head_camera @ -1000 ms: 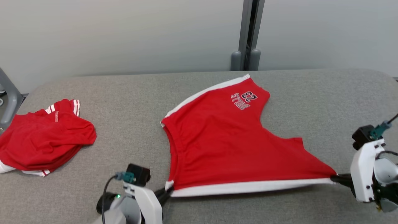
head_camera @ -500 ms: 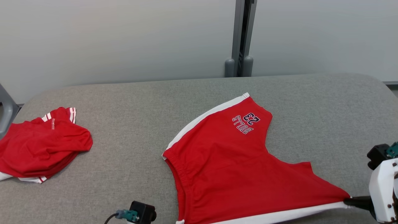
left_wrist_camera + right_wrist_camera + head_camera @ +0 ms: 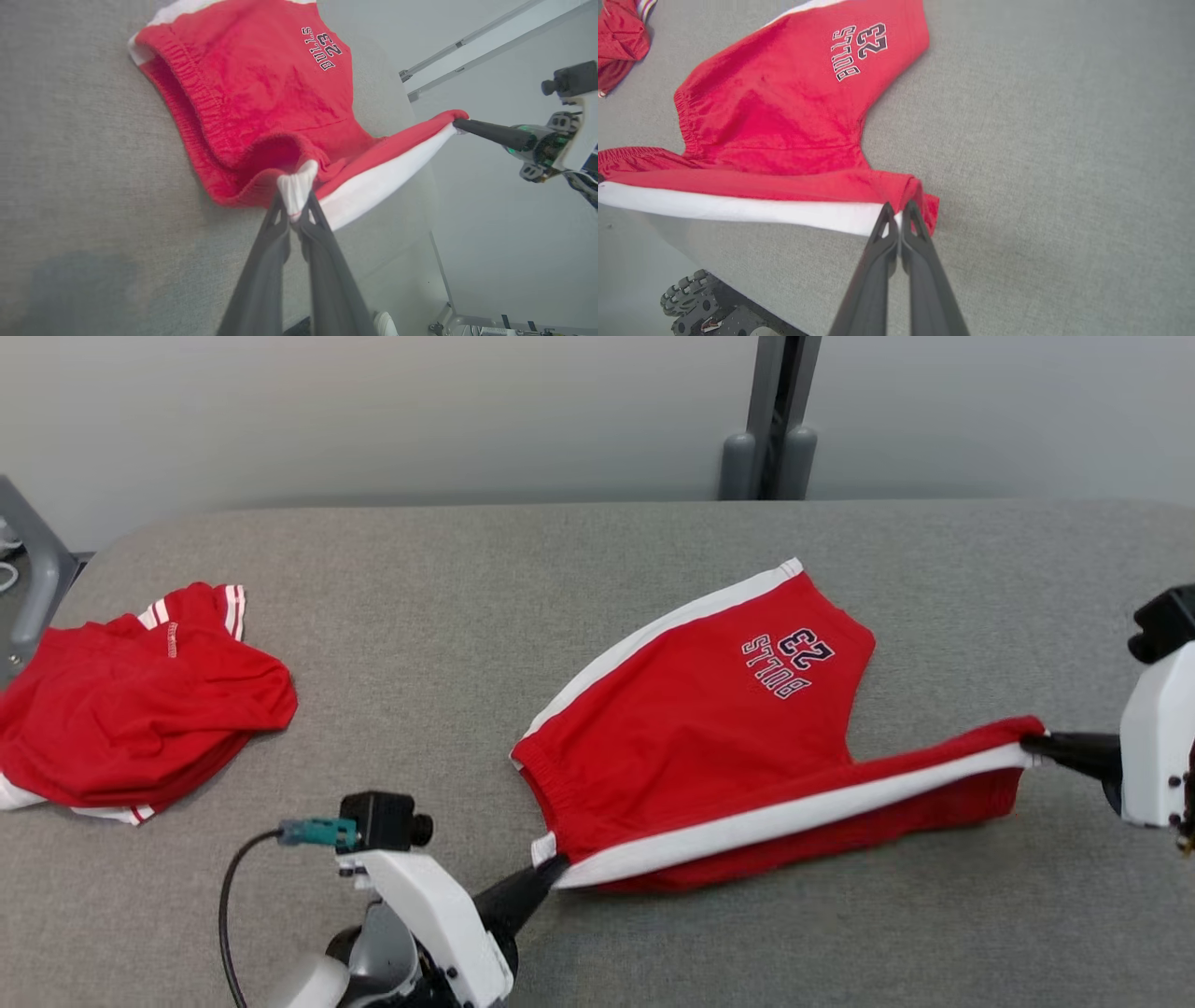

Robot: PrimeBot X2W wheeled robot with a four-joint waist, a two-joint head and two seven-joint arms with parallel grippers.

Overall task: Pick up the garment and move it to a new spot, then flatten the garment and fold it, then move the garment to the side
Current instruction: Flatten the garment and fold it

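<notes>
The garment [image 3: 709, 728] is a pair of red shorts with white side stripes and "BULLS 23" lettering, lying in the middle of the grey table [image 3: 467, 597]. My left gripper [image 3: 551, 875] is shut on the white waistband corner [image 3: 295, 186] at the near left. My right gripper [image 3: 1032, 747] is shut on the leg-hem end of the same white stripe [image 3: 896, 217]. That near side edge hangs lifted and taut between the two grippers, folded partly over the leg [image 3: 784, 107] that still lies flat.
A second red garment [image 3: 140, 709] lies crumpled at the table's left end. A grey post [image 3: 775, 420] stands behind the far edge, and a grey frame [image 3: 33, 579] shows at the far left. In the right wrist view, the robot's wheeled base [image 3: 691, 298] sits below the near edge.
Both grippers have lifted the near striped edge and carried it toward the far side, folding it over the shorts. The head view shifted between frames.
</notes>
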